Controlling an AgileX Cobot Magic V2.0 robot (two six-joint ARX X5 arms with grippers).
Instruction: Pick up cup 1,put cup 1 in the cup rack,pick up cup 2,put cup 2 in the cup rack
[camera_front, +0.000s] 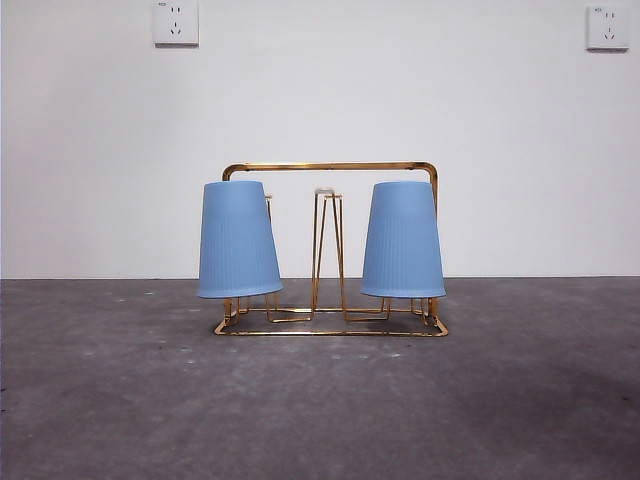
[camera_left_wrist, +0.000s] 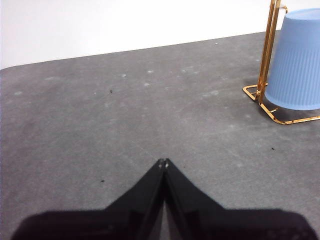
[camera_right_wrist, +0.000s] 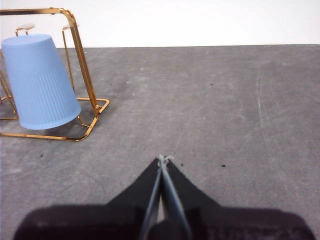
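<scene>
Standing near the middle of a grey, mottled table (camera_front: 120, 400), against a plain white wall (camera_front: 100, 150): the cup rack (camera_front: 330, 167), thin gold wire bent into a rounded rectangular frame handle on top, a flat rectangular base loop below, and upright hairpin pegs between. Two cups, both pale blue, matte, finely ribbed down the sides, tapered, hung upside down with closed bottoms up and open rims just above the base wire. At the left end of the rack, the left cup (camera_front: 238, 240), tilted slightly outward on its peg. In the centre, one bare hairpin peg (camera_front: 328, 250), tall and narrow, between the two cups and touching neither. At the right end, the right cup (camera_front: 403, 240), close to upright. Two white wall sockets (camera_front: 176, 22), high up, one towards each top corner. Well apart from the rack, low over bare table on either side: the left gripper (camera_left_wrist: 163, 162), black tapered jaws pressed tip to tip, holding nothing; the right gripper (camera_right_wrist: 163, 159), likewise closed tip to tip on nothing.
</scene>
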